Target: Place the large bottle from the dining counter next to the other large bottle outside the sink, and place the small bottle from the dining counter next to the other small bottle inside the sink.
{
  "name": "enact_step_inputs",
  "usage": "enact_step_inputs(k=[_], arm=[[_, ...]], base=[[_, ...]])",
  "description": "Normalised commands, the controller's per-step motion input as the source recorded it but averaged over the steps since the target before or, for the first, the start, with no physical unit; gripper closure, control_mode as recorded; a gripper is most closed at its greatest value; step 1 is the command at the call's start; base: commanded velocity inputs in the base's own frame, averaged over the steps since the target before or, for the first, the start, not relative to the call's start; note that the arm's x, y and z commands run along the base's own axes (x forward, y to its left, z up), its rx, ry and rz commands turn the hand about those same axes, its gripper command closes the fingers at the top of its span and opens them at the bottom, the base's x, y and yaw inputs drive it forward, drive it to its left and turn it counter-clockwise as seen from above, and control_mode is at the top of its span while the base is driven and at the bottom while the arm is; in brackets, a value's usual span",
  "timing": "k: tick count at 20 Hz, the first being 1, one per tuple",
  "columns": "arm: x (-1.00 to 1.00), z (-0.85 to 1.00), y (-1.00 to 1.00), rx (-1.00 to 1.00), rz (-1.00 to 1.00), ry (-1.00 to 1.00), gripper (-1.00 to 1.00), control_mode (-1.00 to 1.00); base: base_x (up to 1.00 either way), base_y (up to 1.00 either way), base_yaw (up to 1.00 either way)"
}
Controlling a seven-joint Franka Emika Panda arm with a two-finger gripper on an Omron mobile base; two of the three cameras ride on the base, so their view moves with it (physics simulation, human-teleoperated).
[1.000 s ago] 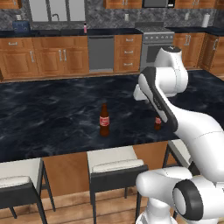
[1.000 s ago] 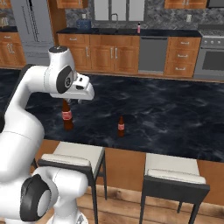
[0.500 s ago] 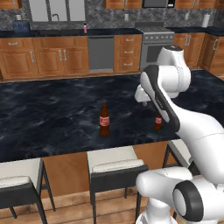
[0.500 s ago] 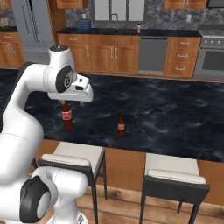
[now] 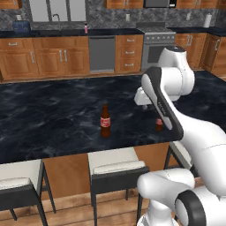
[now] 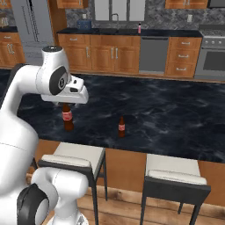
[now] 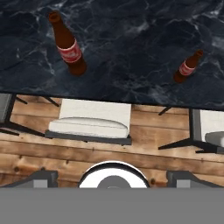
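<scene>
In the left base view, the tall cola bottle (image 5: 105, 121) stands upright on the black marbled surface (image 5: 53, 114) of the dining island, near its front edge. The short cola bottle (image 5: 159, 124) stands to its right, partly hidden behind the white arm. Far back, a pale pink bottle (image 5: 85, 29) stands on the wall worktop beside the tap.

In the right base view, the tall cola bottle (image 6: 67, 117) stands under the arm's hand, the short cola bottle (image 6: 121, 127) well apart to its right. White-cushioned stools (image 6: 77, 156) sit below the edge.

In the hand view, both bottles (image 7: 68, 45) (image 7: 188, 67) stand free on the surface; the jaws (image 7: 113, 177) hang spread wide, holding nothing.
</scene>
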Motion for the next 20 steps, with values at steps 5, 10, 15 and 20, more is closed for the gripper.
enact_step_inputs(k=[5, 10, 15, 20], arm=[[0.00, 0.14, 0.41, 0.00, 0.00, 0.05, -1.00, -1.00], [0.00, 0.12, 0.27, 0.00, 0.00, 0.14, -1.00, -1.00], [0.41, 0.00, 0.09, 0.00, 0.00, 0.15, -1.00, -1.00], [0.47, -0.09, 0.19, 0.00, 0.00, 0.07, -1.00, -1.00]], base=[[0.00, 0.00, 0.00], [0.00, 0.00, 0.00], [0.00, 0.00, 0.00], [0.00, 0.00, 0.00]])
